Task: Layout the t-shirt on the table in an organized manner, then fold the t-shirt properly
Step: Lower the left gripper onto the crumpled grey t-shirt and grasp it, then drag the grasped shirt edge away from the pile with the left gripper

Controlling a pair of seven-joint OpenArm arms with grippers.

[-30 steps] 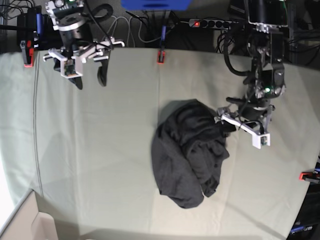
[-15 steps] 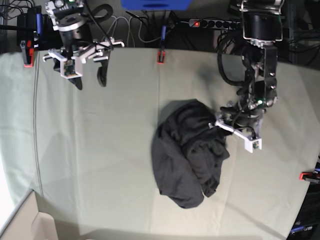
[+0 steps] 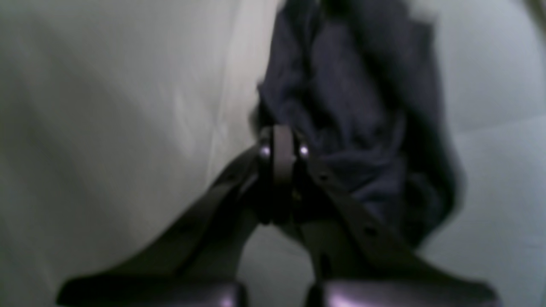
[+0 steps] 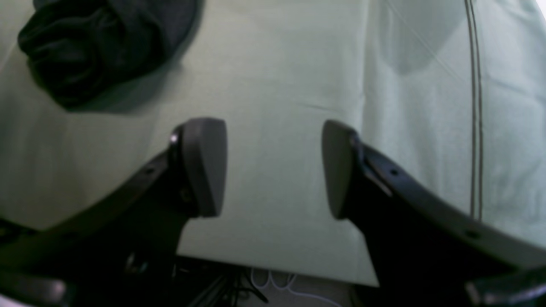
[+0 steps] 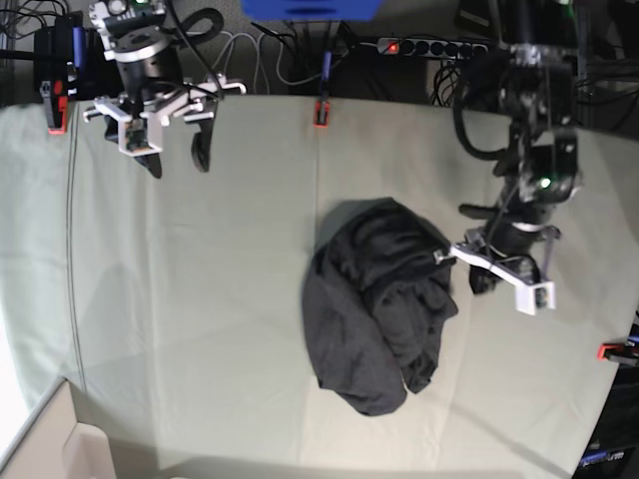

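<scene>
The dark charcoal t-shirt (image 5: pixel 369 309) lies crumpled in a heap near the middle of the table (image 5: pixel 200 299). My left gripper (image 5: pixel 469 271) sits at the heap's right edge. In the left wrist view, which is blurred, its fingertips (image 3: pixel 279 147) are pressed together in the air by the edge of the t-shirt (image 3: pixel 349 85), holding no fabric. My right gripper (image 5: pixel 178 160) hangs open over the far left of the table, well away from the shirt. The right wrist view shows the right gripper (image 4: pixel 273 168) with empty space between its pads and the t-shirt (image 4: pixel 98 47) off in the upper left corner.
Red clamps (image 5: pixel 320 113) (image 5: pixel 56 110) (image 5: pixel 614 351) grip the cloth at the table's edges. A power strip (image 5: pixel 429 47) and cables lie behind the far edge. A stitched seam (image 5: pixel 72 249) runs down the left side. A pale box corner (image 5: pixel 60 439) shows at the bottom left.
My left gripper has closed at the shirt's right edge and shifted a little right and toward the front. The right arm has stayed still, and the heap keeps about the same shape.
</scene>
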